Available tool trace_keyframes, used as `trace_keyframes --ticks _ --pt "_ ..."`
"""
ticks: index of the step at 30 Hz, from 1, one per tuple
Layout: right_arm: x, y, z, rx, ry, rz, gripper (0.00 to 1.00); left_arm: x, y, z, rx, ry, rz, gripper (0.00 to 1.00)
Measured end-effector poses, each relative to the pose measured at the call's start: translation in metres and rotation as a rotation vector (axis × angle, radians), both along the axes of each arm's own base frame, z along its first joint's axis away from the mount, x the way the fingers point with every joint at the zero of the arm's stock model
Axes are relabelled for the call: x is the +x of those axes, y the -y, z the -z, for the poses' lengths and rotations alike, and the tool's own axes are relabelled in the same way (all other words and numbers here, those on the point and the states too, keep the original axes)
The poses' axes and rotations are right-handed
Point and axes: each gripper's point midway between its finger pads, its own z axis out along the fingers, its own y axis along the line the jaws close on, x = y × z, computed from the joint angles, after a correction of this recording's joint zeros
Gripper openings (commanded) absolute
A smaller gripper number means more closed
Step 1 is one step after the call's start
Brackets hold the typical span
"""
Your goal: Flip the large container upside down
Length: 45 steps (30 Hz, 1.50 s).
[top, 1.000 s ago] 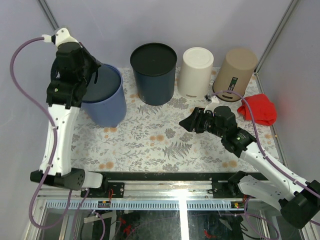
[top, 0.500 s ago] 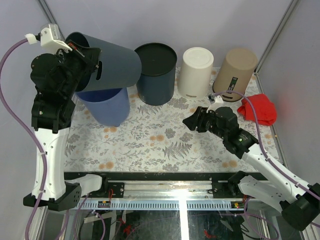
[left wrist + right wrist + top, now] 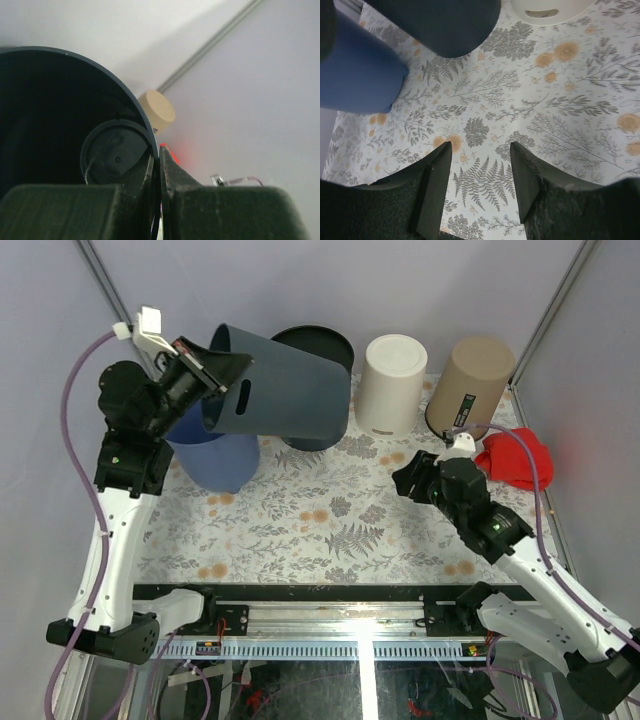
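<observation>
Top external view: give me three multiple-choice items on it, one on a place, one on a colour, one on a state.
1. The red cloth lies:
A beside the tan container
B under the left arm
C at the table's near edge

2. The container in the left gripper is:
A white
B dark grey-blue
C tan

3. The right gripper is:
A open and empty
B shut on the cloth
C shut on a cup

Key: 1 A, it lies just right of it at the back; 2 B, its wall shows that colour; 3 A, its jaws stand apart with nothing between them.
</observation>
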Motion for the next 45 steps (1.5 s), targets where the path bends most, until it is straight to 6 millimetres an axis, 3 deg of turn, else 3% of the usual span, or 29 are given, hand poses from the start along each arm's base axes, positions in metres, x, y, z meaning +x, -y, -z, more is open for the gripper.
trace_keyframes --ticks 4,10,13,22,27,35,41,45 --pt "0.001 0.021 -0.010 -0.023 0.024 0.082 0.60 -0.008 0.034 0.020 -0.026 -0.042 0.100 0.00" --pt "0.002 0.046 -0.029 -0.034 0.064 0.170 0.61 -0.040 0.104 0.042 -0.008 -0.080 0.259 0.00" --pt "0.002 0.055 -0.038 -0.049 0.082 0.198 0.63 -0.049 0.126 0.061 0.005 -0.105 0.280 0.00" --pt "-0.001 0.073 -0.080 -0.064 0.175 0.247 0.65 -0.042 0.160 0.160 0.107 -0.259 0.198 0.00" --pt "0.000 0.066 -0.082 -0.068 0.170 0.206 0.68 -0.040 0.169 0.199 0.127 -0.317 0.180 0.00" --pt "0.012 0.033 -0.050 -0.039 0.035 0.029 0.68 -0.030 0.170 0.218 0.106 -0.347 0.133 0.00" --pt "0.033 0.039 -0.037 0.033 -0.039 -0.003 0.68 -0.027 0.171 0.217 0.085 -0.341 0.128 0.00" --pt "0.047 0.052 -0.040 0.134 -0.057 -0.001 0.68 -0.024 0.174 0.218 0.065 -0.339 0.124 0.00"
